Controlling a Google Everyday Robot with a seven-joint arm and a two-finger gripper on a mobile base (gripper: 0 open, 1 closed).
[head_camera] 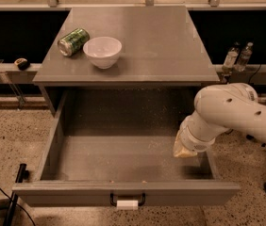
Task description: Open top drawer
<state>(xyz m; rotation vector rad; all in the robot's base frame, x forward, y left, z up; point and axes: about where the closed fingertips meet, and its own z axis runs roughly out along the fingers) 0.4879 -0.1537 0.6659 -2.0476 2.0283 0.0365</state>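
The top drawer [123, 192] of the grey cabinet stands pulled far out toward the camera. Its deep grey speckled inside [128, 149] holds nothing. Its black handle with a small white tag [127, 202] is at the middle of the front panel. My white arm [232, 112] reaches in from the right over the drawer's right wall. My gripper [185, 149] is at the arm's end, low inside the drawer's right side, well away from the handle. Only a pale tan piece shows at the arm's end.
A green can [73, 42] lies on its side next to a white bowl [102, 51] on the cabinet top [161, 41]. Two bottles [236, 56] stand on a ledge at the right. A black bar [14, 192] stands at the drawer's left front corner. Speckled floor lies around.
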